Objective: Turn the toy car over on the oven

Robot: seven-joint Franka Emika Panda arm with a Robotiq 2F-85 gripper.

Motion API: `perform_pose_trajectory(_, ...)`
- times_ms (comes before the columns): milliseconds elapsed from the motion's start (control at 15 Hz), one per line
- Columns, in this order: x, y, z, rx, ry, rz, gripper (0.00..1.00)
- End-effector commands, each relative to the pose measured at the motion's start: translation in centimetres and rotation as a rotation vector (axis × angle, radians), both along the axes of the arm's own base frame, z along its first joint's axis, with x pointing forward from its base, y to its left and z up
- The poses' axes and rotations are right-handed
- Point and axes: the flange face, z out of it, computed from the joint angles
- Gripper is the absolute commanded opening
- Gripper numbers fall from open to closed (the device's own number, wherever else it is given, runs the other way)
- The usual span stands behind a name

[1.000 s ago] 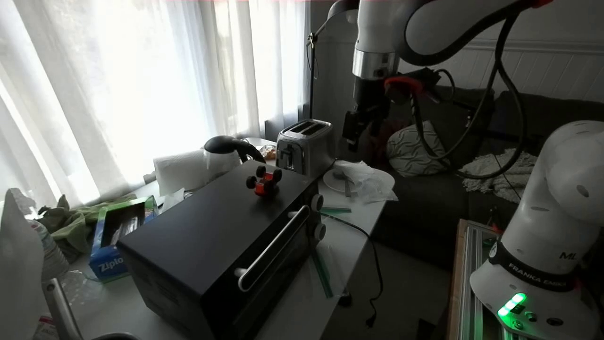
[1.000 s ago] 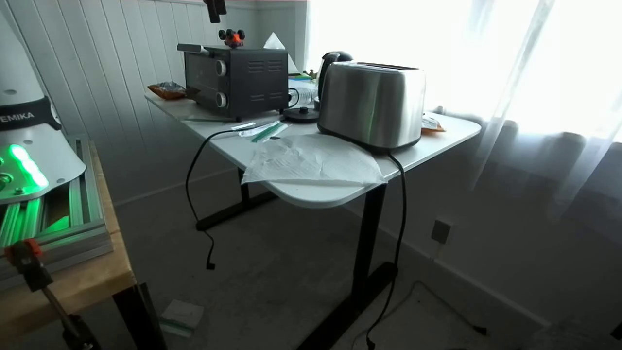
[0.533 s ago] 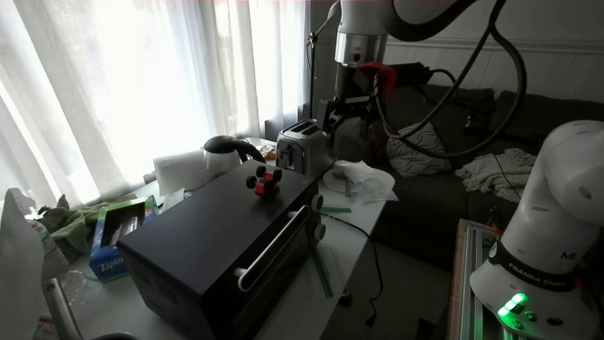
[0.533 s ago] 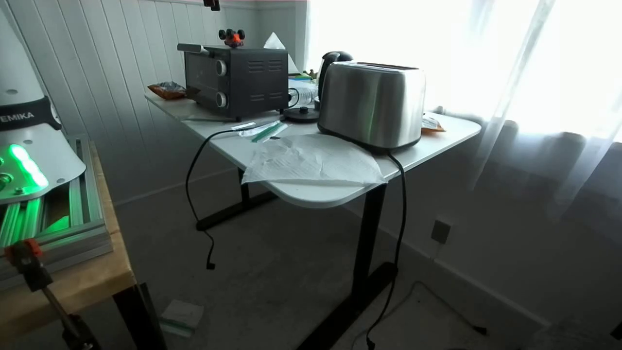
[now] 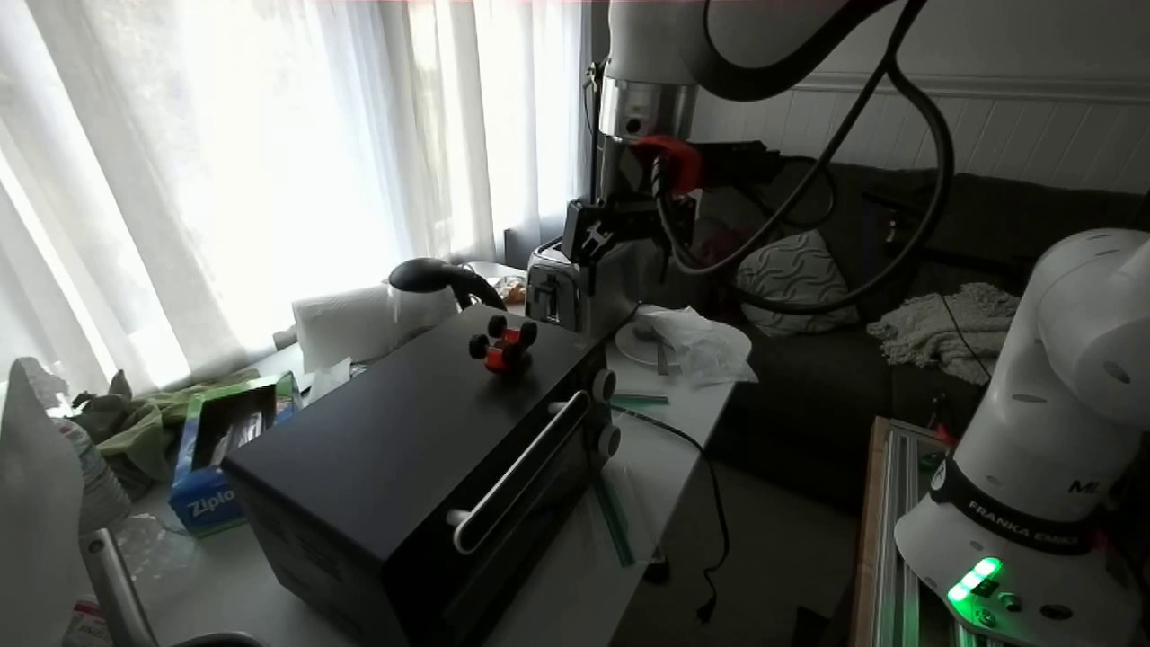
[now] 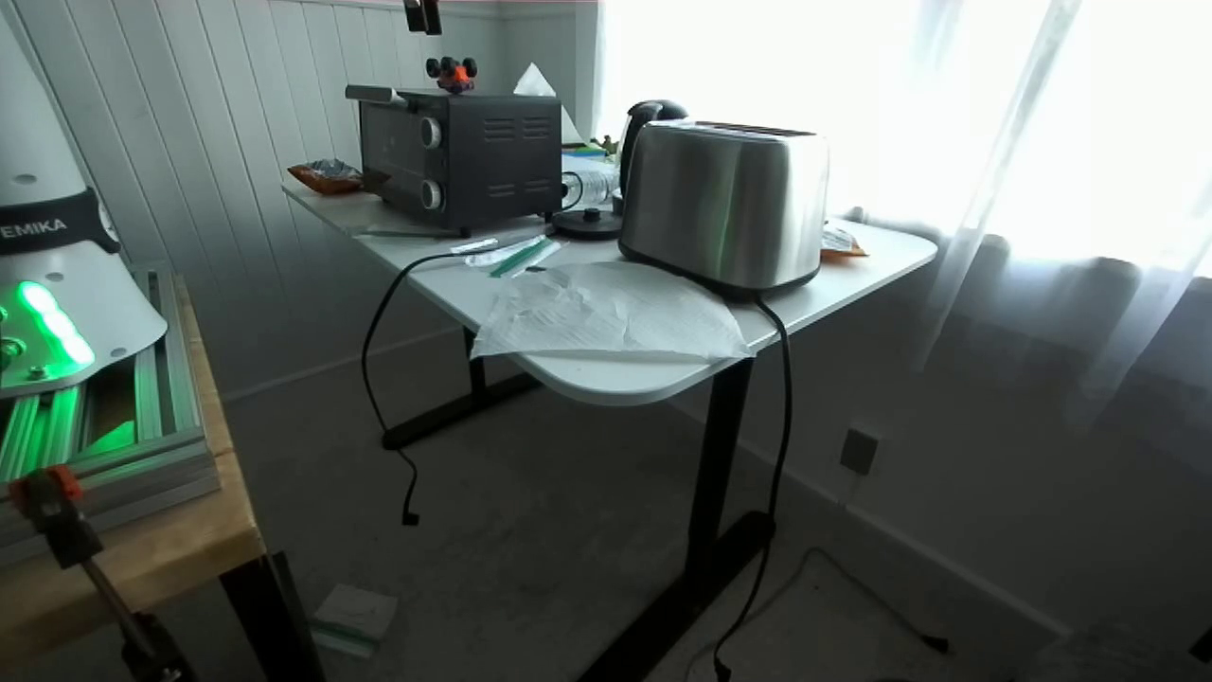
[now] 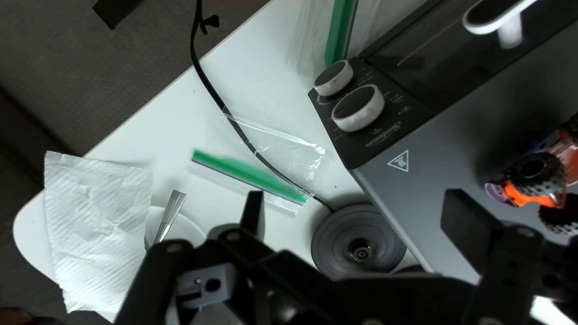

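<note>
One toy car (image 5: 505, 348) lies upside down on one oven (image 5: 386, 440) in an exterior view, near two knobs (image 5: 604, 385); the pincer (image 5: 627, 274) hangs higher, to one side, jaws apart and holding nothing, so the step seems the approach; better to travel level before lowering; in an exterior view, at least three wheels (image 6: 433, 67) point up, and one toaster (image 6: 724, 204) stands apart from the oven; in the wrist view, the toy car sits beyond one jaw, so centre it between both, then descend straight and clasp the body before rolling it over; two green strips (image 7: 248, 175) and one round base (image 7: 350, 234) rest on the tabletop (image 7: 167, 131).
</note>
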Motion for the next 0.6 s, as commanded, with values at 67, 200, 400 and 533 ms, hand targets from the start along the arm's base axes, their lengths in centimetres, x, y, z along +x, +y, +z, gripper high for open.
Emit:
perform_pose_trajectory(67, 0.1, 0.2, -0.1, 0.009, -0.001, -0.008, 1.0)
perform_pose_trajectory(200, 0.4, 0.6, -0.2, 0.029, -0.008, -0.029, 1.0)
perform_pose_trajectory(400, 1.0, 1.3, -0.7, 0.035, -0.023, -0.011, 1.0)
perform_pose_trajectory(533, 1.4, 1.8, -0.8, 0.049, -0.031, -0.046, 1.0)
